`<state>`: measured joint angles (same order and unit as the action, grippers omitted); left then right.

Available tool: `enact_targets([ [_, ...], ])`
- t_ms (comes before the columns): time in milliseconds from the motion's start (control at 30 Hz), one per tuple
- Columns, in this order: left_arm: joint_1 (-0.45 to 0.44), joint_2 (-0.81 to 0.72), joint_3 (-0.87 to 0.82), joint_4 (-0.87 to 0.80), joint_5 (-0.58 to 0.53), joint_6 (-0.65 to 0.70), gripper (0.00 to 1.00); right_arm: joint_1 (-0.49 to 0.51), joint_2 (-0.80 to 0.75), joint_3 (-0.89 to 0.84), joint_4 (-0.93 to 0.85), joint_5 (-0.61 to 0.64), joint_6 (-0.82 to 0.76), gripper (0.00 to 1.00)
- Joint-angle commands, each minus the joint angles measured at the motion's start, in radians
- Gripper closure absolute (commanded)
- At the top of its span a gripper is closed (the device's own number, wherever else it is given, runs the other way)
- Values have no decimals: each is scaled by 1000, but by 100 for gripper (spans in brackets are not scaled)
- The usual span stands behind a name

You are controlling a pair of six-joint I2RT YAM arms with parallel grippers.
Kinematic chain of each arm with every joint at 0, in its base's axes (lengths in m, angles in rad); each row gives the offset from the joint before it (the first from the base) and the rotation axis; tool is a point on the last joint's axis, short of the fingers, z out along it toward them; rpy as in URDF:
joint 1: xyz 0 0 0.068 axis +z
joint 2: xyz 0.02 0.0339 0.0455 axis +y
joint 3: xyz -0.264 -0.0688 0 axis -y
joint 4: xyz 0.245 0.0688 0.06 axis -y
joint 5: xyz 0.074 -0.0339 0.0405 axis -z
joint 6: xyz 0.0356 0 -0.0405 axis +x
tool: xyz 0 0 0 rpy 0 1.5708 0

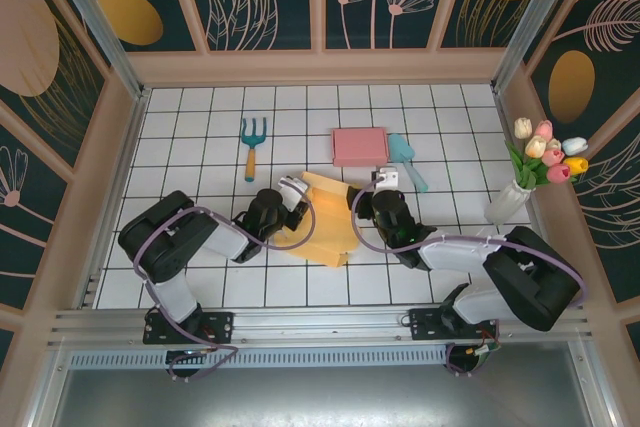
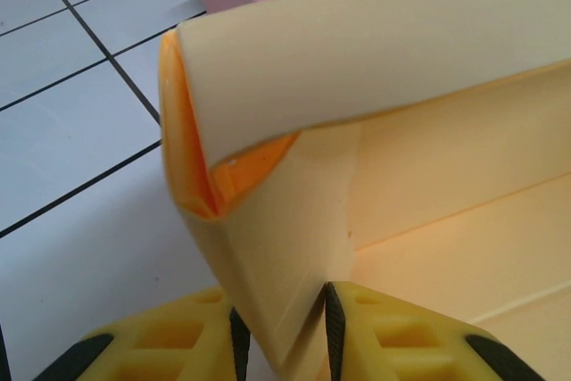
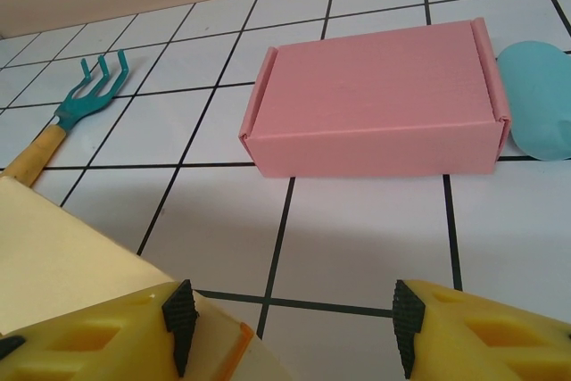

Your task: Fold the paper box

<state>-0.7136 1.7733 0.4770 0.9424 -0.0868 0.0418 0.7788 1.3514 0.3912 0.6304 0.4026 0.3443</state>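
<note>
At the middle of the worktop (image 1: pixel 200 147), the yellow paper box (image 1: pixel 325 227) was laid half-folded between the arms. A raised wall stood between the closing left fingers (image 2: pixel 393 336), seemingly so its curled flap could be tucked. The right fingers (image 3: pixel 482 327) were held wide and empty beside the sheet, facing the pink box (image 3: pixel 375 100), probably ready to steady it.

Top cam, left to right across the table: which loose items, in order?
rake → paper box → pink box → scoop → tulip vase
</note>
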Motion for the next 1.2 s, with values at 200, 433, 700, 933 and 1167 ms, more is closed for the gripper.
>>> enact_targets([
  [200,5,90,69,99,-29,-62,75,2,80,-5,-66,-35,-34,37],
  [433,3,139,119,81,-126,-135,78,2,98,-9,-44,-42,-24,37],
  [700,-38,194,203,-62,-483,-213,100,2,114,-20,-29,-7,14,37],
  [933,-40,168,174,-39,-461,-220,96,2,113,-15,-38,9,33,37],
  [1167,-40,78,126,-5,-278,-225,72,2,121,-13,-41,15,47,37],
])
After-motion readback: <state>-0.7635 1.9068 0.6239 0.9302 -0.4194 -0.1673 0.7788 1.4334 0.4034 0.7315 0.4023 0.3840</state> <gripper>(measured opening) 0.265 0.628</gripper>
